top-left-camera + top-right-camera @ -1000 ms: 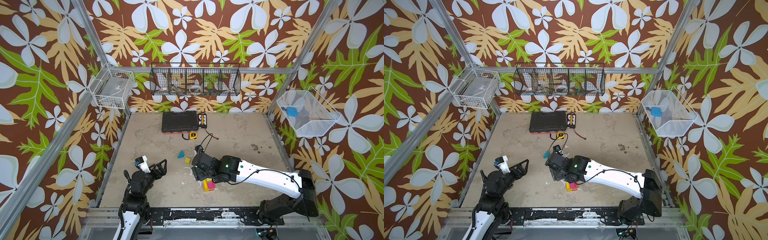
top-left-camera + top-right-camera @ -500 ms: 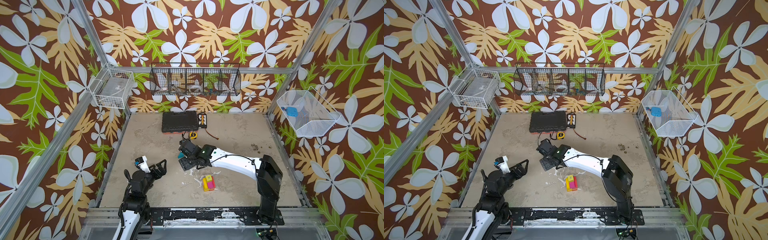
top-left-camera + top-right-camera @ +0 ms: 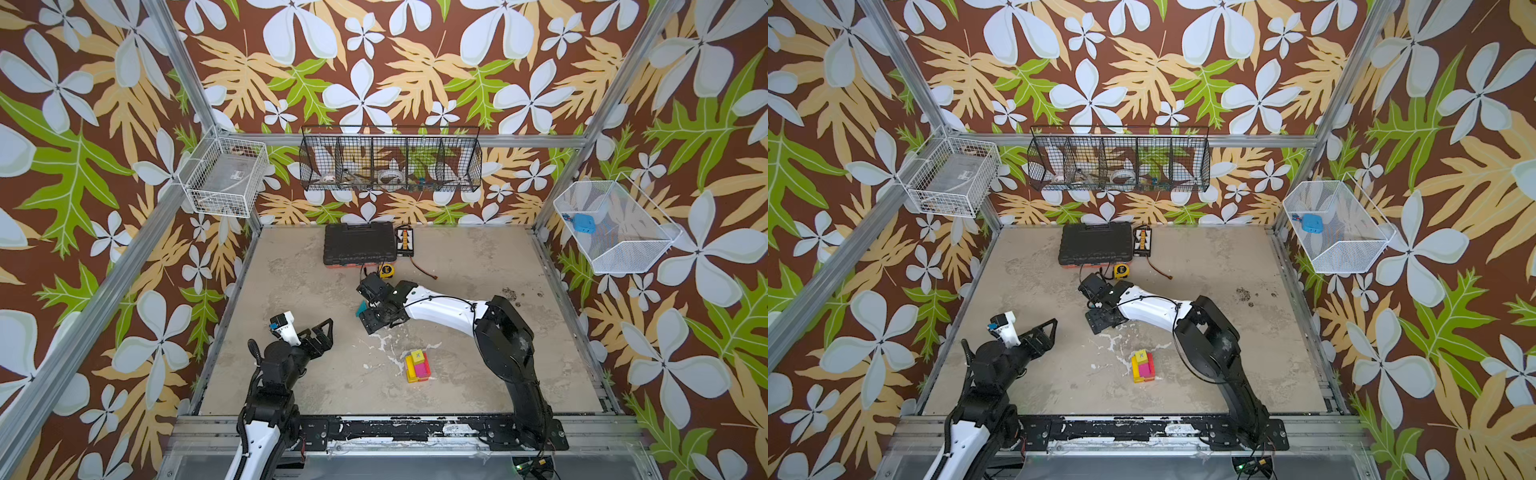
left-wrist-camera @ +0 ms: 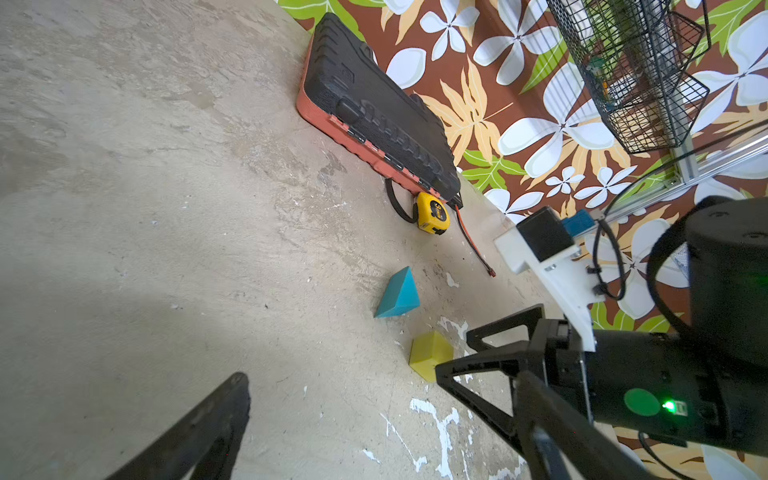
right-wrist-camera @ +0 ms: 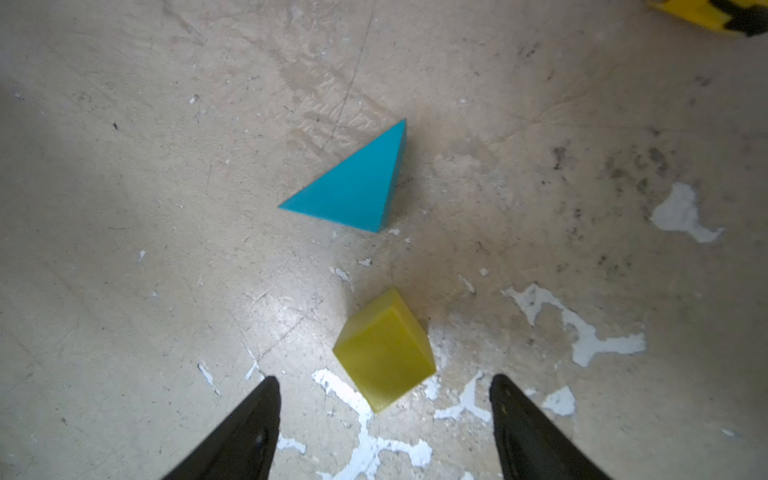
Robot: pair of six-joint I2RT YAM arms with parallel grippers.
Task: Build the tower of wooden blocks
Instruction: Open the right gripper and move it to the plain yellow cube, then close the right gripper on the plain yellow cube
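Observation:
The tower [image 3: 417, 365] [image 3: 1143, 366] is a low stack of yellow, magenta and orange wood blocks near the table's front middle. Farther back lie two loose blocks, apart from each other: a teal wedge [image 5: 357, 187] [image 4: 397, 295] [image 3: 360, 309] and a yellow cube [image 5: 384, 353] [image 4: 428, 355]. My right gripper [image 5: 384, 380] [image 3: 376, 321] [image 3: 1100, 322] hangs open right over the cube, a finger on each side, touching nothing. It hides the cube in both top views. At the front left my left gripper [image 3: 318, 334] [image 3: 1044, 330] [image 4: 382, 376] stands open and empty.
A black tool case [image 3: 359, 245], a small charger board [image 3: 405, 239], a yellow tape measure [image 3: 387, 270] and a red wire [image 3: 424, 270] lie by the back wall. Wire baskets [image 3: 390, 160] hang on the walls. White paint chips [image 5: 582, 332] mark the floor.
My right gripper has left the tower and swung back and left to the yellow cube and teal wedge, uncovering the tower. The left arm has not moved.

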